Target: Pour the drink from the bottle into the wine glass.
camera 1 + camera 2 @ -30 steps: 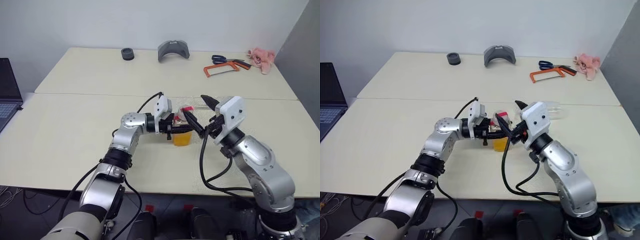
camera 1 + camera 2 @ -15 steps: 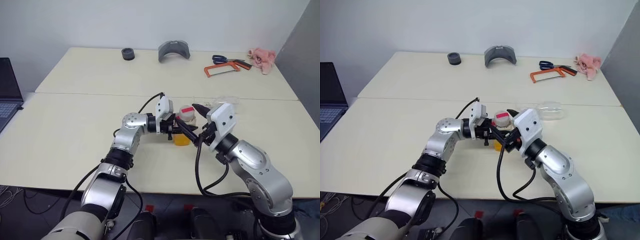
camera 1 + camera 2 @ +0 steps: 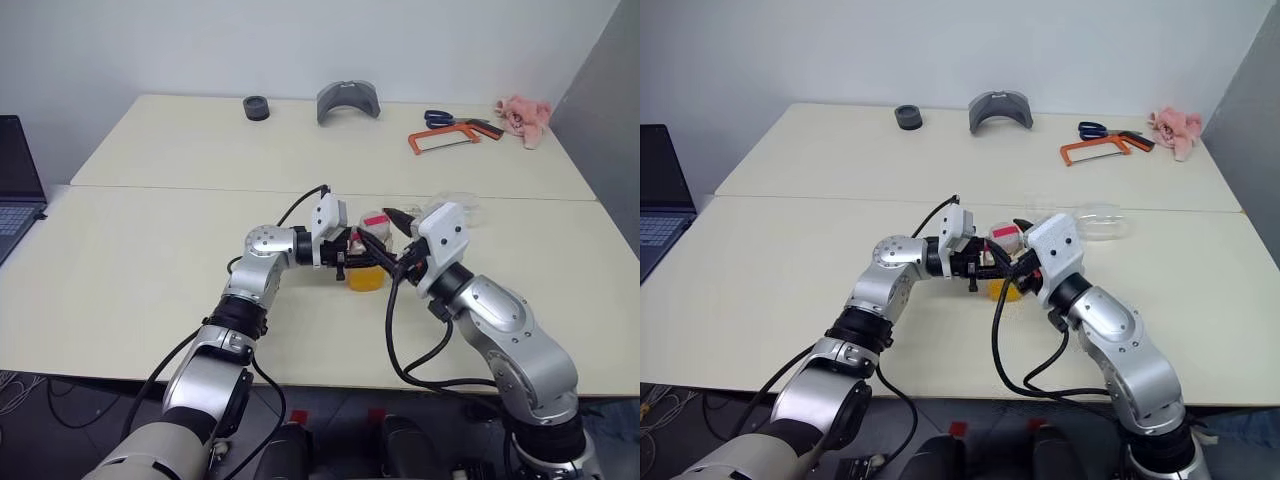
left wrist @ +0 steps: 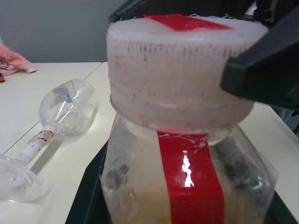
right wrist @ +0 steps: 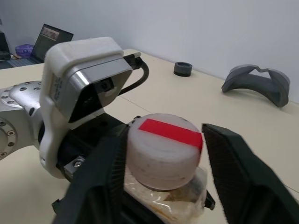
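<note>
Your inventory, frame centre: bottle (image 3: pixel 366 262) upright, clamped in left claw (image 3: pixel 352 248). Right claw (image 5: pixel 164 163) fingers straddle its cap (image 5: pixel 164 149), slightly apart. Wine glass (image 4: pixel 51 122) lies toppled on bench (image 3: pixel 150 240), right of centre.

Left gripper (image 3: pixel 352 250) level, fingers clamped shut; right gripper (image 5: pixel 163 154) fingers parted, angled toward left arm.

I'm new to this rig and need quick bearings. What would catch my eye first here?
At the table's middle both grippers meet on the bottle of orange drink: the left gripper is shut on its body while the right gripper straddles its white, red-marked cap. Just beyond, the wine glass lies tipped on its side, so nothing can be poured yet.
</note>
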`<move>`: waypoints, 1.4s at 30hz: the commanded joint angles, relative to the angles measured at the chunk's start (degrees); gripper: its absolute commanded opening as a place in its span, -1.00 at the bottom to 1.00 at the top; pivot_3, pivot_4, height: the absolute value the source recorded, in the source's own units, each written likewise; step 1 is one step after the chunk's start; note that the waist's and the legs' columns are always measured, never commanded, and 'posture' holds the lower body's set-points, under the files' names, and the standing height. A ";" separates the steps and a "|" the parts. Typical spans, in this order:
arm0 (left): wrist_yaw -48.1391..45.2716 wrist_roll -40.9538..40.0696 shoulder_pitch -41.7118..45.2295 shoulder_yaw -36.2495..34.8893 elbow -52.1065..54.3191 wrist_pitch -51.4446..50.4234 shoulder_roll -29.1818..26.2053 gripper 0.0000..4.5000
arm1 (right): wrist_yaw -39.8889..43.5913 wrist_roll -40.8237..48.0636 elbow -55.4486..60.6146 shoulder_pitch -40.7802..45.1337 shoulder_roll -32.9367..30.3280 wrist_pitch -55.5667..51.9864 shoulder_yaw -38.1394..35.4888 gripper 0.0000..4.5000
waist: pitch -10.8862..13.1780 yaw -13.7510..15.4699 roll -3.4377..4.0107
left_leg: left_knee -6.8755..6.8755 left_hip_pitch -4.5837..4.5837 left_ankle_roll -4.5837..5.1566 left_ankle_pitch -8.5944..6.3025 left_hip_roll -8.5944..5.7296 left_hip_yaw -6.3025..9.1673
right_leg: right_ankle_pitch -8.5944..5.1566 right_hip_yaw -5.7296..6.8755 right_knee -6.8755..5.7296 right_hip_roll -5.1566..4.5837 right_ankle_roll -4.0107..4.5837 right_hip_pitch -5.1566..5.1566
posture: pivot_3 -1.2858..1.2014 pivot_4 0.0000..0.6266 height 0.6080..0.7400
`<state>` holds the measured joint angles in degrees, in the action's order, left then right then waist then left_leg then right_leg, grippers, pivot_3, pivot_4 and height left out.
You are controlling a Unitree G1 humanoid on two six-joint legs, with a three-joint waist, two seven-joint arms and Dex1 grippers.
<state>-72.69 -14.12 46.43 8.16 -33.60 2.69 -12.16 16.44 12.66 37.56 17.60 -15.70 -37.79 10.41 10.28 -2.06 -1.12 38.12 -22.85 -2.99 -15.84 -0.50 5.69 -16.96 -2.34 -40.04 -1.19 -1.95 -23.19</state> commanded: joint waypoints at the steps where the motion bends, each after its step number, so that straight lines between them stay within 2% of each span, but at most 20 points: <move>1: -0.24 0.08 0.79 -0.09 1.15 0.62 -0.30 -0.24 | 1.06 0.48 1.07 0.82 -0.23 1.97 -1.09 -0.18 | 0.00 0.00 0.00 | 0.00 0.00 0.00 0.00 0.00 0.00 | 0.00 0.00 0.00 0.00 0.00 0.00 | 0.03 -0.52 1.00; 4: -0.78 -0.15 0.92 -0.01 1.40 0.29 -0.35 -0.24 | 5.59 2.76 -0.06 1.89 -1.90 3.26 -1.78 -0.18 | 0.00 0.00 0.00 | 0.00 0.00 0.00 0.00 0.00 0.00 | 0.00 0.00 0.00 0.00 0.00 0.00 | 0.03 -0.52 1.00; 7: -3.22 -0.64 1.55 0.46 1.58 -0.32 -0.71 -0.25 | 17.84 6.56 -4.92 5.99 -8.33 8.99 -4.16 -0.18 | 0.00 -0.04 0.00 | 0.01 0.01 0.01 -0.01 -0.02 -0.05 | 0.00 -0.01 0.00 0.00 0.00 0.00 | 0.03 -0.52 1.00; 11: -7.69 0.03 3.14 1.26 -0.08 0.89 -2.52 -0.25 | 41.66 9.61 -16.74 16.63 -21.03 17.27 -3.34 -0.18 | 0.03 -0.26 0.00 | -0.01 0.02 0.03 -0.01 -0.13 -0.25 | 0.00 0.06 0.04 0.05 0.00 0.04 | 0.03 -0.52 1.00; 13: -8.57 0.31 4.03 1.15 -1.35 1.50 -3.08 -0.25 | 50.03 12.33 -21.51 21.83 -23.84 16.17 -2.22 -0.18 | 0.03 -0.33 0.00 | 0.00 0.02 0.03 -0.01 -0.16 -0.33 | 0.00 0.05 0.04 0.08 0.00 0.03 | 0.03 -0.52 1.00; 15: -8.62 0.53 4.60 0.90 -2.27 2.04 -3.24 -0.25 | 53.16 14.23 -23.94 24.93 -23.84 13.90 -1.52 -0.18 | 0.03 -0.45 0.00 | -0.01 0.02 0.03 -0.01 -0.04 -0.34 | 0.01 0.08 0.07 0.10 0.02 0.03 | 0.03 -0.52 1.00; 18: -8.05 0.51 4.62 0.46 -2.45 2.25 -3.09 -0.26 | 52.67 14.96 -25.06 26.08 -23.13 10.60 -1.75 -0.18 | 0.03 -0.53 0.00 | -0.04 0.03 0.03 -0.01 0.06 -0.29 | 0.02 0.07 0.05 0.07 0.03 0.03 | 0.03 -0.52 1.00; 22: -6.87 -0.03 3.24 0.15 -0.84 1.59 -2.65 -0.26 | 47.21 12.99 -25.06 24.32 -21.96 11.15 -4.98 0.39 | 0.03 -0.61 0.00 | -0.02 -0.01 0.03 -0.01 0.04 -0.14 | 0.02 0.00 0.05 -0.03 0.03 -0.02 | 0.03 -0.52 1.00; 25: -6.24 -0.42 2.08 0.21 0.64 0.85 -2.48 -0.26 | 41.41 15.32 -19.11 19.95 -21.73 7.82 -9.60 0.87 | 0.03 -0.38 -0.01 | 0.01 -0.05 0.02 0.00 0.01 0.01 | 0.02 0.04 0.04 -0.07 0.03 -0.01 | 0.03 -0.52 1.00; 29: -5.89 -0.63 1.39 0.25 1.48 0.30 -2.38 -0.26 | 30.34 16.77 -7.77 11.67 -18.02 4.35 -12.78 0.88 | 0.02 0.05 0.00 | -0.01 -0.06 0.00 0.00 0.00 0.04 | 0.02 0.05 0.05 -0.08 0.03 -0.01 | 0.03 -0.52 1.00; 35: -5.88 -0.65 1.87 0.29 1.07 -0.06 -2.04 -0.26 | 14.82 6.09 -1.07 5.44 -9.15 7.09 -5.64 0.88 | 0.02 -0.13 0.01 | 0.01 -0.02 0.01 0.00 0.02 0.00 | 0.02 0.01 -0.02 -0.01 0.03 -0.02 | 0.03 -0.52 1.00; 38: -5.90 -0.63 2.45 0.30 0.48 -0.02 -1.63 -0.26 | 10.83 2.54 -2.38 5.46 -6.83 8.12 -4.57 0.88 | 0.01 -0.09 0.01 | 0.03 -0.02 -0.01 0.01 0.02 0.02 | 0.02 0.03 -0.02 0.00 0.03 -0.01 | 0.03 -0.52 1.00; 42: -5.71 -0.78 2.74 0.10 0.10 -0.06 -1.06 -0.26 | 10.27 0.45 -3.23 4.92 -7.40 8.58 -4.36 0.88 | 0.01 0.03 0.01 | 0.02 -0.03 -0.18 0.11 -0.02 0.00 | 0.02 0.01 0.00 -0.02 0.03 -0.01 | 0.03 -0.52 1.00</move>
<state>-78.27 -14.09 47.79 8.71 -34.37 2.58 -13.72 27.24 14.10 33.16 22.85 -22.61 -30.72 6.27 10.30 -2.03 -1.11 38.14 -22.87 -3.17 -15.73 -0.51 5.69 -16.94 -2.32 -40.03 -1.21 -1.92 -23.20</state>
